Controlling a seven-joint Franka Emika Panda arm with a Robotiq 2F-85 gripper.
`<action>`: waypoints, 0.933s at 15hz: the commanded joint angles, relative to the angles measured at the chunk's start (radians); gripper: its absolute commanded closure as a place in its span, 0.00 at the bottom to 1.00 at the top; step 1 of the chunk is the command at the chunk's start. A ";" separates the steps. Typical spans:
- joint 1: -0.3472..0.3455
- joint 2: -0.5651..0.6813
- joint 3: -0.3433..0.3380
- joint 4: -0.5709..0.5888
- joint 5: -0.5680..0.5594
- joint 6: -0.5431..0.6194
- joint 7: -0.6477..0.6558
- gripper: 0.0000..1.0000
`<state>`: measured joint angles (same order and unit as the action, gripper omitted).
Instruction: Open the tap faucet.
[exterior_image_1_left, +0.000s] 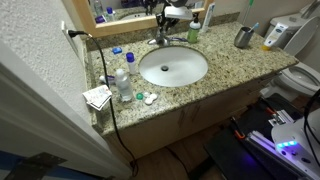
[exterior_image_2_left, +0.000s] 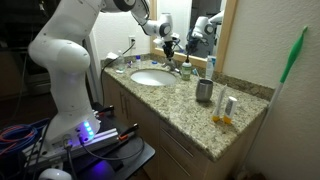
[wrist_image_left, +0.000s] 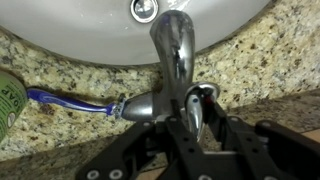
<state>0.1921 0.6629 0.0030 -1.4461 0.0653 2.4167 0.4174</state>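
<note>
Faucet (wrist_image_left: 172, 50): chrome, on the counter strip behind the basin; spout curving out over the bowl, a low handle on each side.
Gripper (wrist_image_left: 203, 118): down at the faucet; black fingers (wrist_image_left: 187, 128) standing narrow on both sides of the handle at picture right in the wrist view. Pressing on it or only flanking it: cannot tell.
Arm (exterior_image_2_left: 70, 60): white, arching over the counter front to the faucet.
Basin (exterior_image_1_left: 190, 70): white oval sunk in the counter; open room above the bowl.
Counter (exterior_image_1_left: 225, 65): speckled granite; front edge free, wide clear patch between basin and cup.
Back edge: mirror (exterior_image_1_left: 125, 8) rising right behind the faucet; little room there.
Side edge: wall (exterior_image_1_left: 40, 60) closing off the counter end.
Razor (wrist_image_left: 70, 100): blue, flat on the granite, head just beside the other handle.
Green bottle (exterior_image_1_left: 196, 30): upright, just beside the faucet on the cup side; nearest thing in the way.
Cup (exterior_image_1_left: 243, 37): grey metal, upright, well apart from the faucet, about midway between the front and back edges.
Clear bottle (exterior_image_1_left: 122, 82): upright near the front corner, papers (exterior_image_1_left: 97, 96) beside it.
Cable (exterior_image_1_left: 105, 75): black, running from the wall across the counter end and down over the front edge.
</note>
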 joint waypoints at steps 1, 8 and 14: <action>0.010 0.018 -0.006 0.027 -0.002 0.014 0.011 0.97; -0.064 -0.078 0.073 -0.098 0.139 0.131 -0.077 0.95; -0.214 -0.127 0.232 -0.203 0.387 0.228 -0.321 0.95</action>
<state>0.0561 0.6324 0.1329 -1.5557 0.3391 2.6128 0.2078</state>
